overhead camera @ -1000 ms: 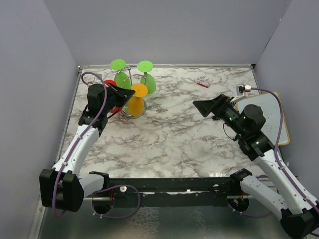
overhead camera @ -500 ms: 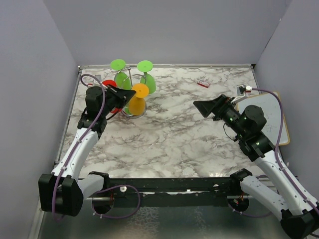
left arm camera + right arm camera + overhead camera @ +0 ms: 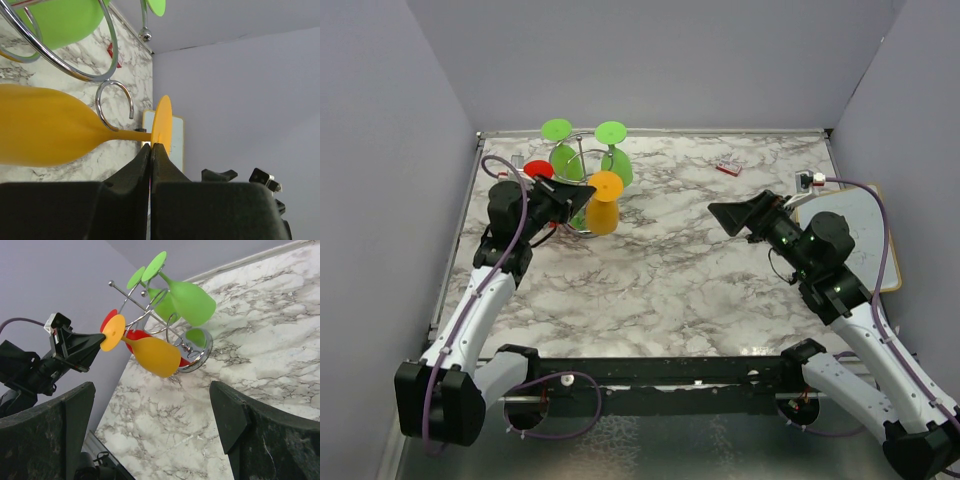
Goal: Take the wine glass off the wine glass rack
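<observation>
Orange wine glass [image 3: 152,356]: opaque plastic look, one colour throughout. It has a flat round foot, a thin stem and a long tapered bowl.

It sits tilted at the left rear of the marble table [image 3: 670,270], with the foot high toward the left arm and the bowl slanting down toward the round base of the wine glass rack [image 3: 201,356].

Left gripper [image 3: 151,146]: fingers pinched tight on the rim of the orange foot, no gap between them.

Left wrist view: the stem runs just under a small open chrome loop [image 3: 98,102] of the rack. I cannot tell whether stem and loop touch.

Right wrist view: the orange bowl overlaps a red glass [image 3: 134,334] and the base behind it.

Two green glasses [image 3: 189,301] hang bowl-down from the rack's upper wire arms.

Right gripper [image 3: 725,213]: fingers spread wide with nothing between them. It is held above the table, well apart from the rack and pointed toward it.
</observation>
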